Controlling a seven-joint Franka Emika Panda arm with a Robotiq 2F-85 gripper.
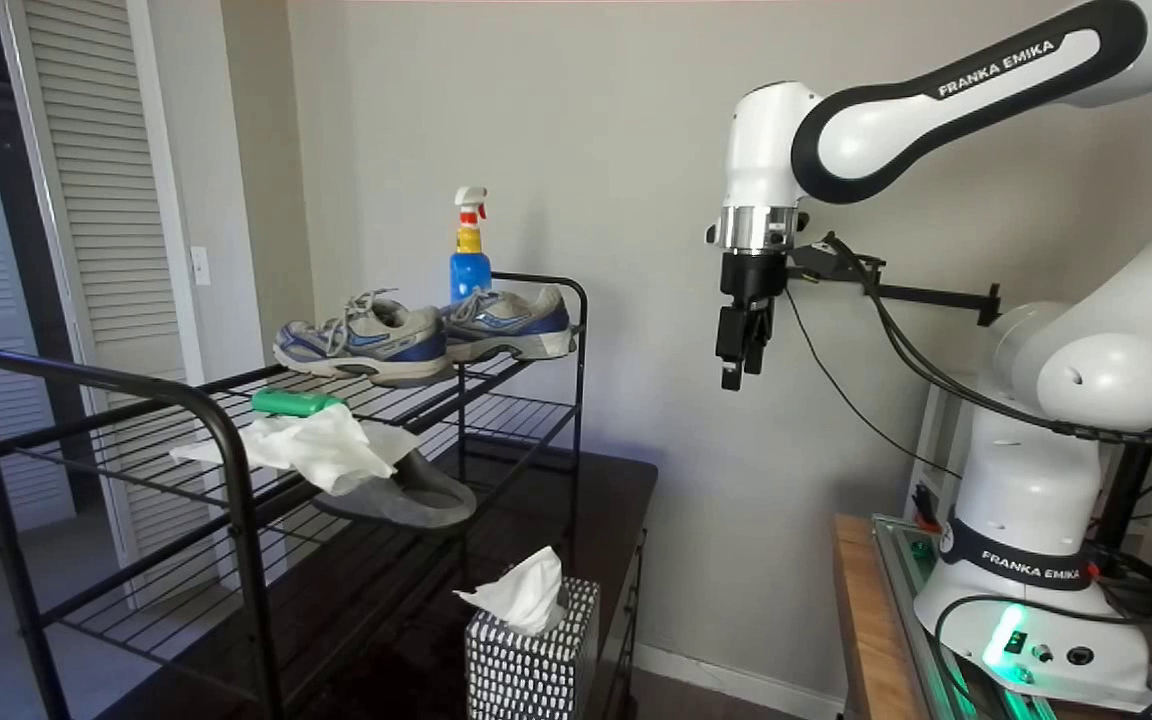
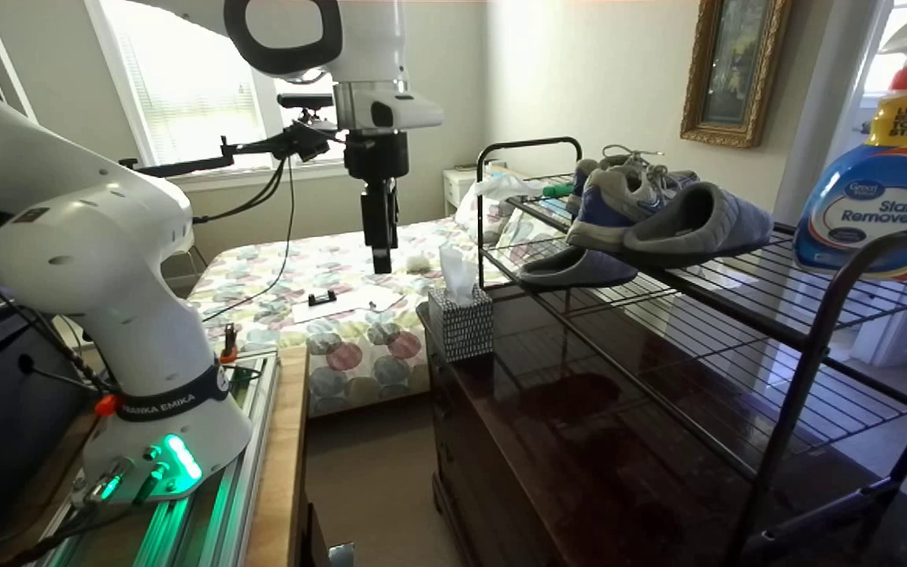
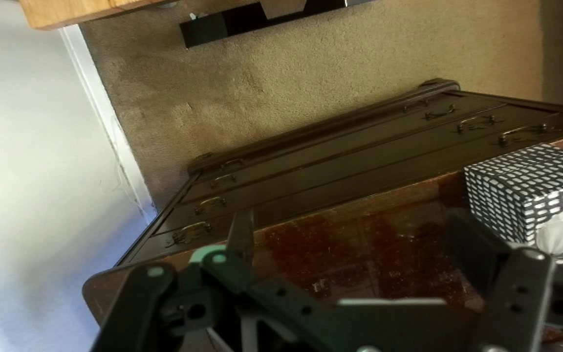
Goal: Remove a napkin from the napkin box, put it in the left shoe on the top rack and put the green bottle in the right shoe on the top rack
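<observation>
In an exterior view: top rack (image 1: pixel 241 380) left of centre, above dresser (image 1: pixel 616 490). On it, left: tissue-or-cloth heap (image 1: pixel 321 448), bottle (image 1: pixel 294 402) just behind. Centre: left sneaker (image 1: pixel 366 348) partly in front of right sneaker (image 1: pixel 516 325), spray bottle (image 1: pixel 470 270) behind them. Slipper (image 1: pixel 406 495) on lower tier (image 2: pixel 627 370). Napkin box (image 1: pixel 526 665) bottom centre on dresser, napkin (image 1: pixel 531 590) sticking out of its top. Hand (image 1: pixel 742 372) right of centre, well apart from the rack.
In an exterior view: another slipper (image 2: pixel 697 228) on top rack, between sneakers and spray bottle; bed (image 2: pixel 264 268) behind dresser.
Wrist view: napkin box at right edge.
</observation>
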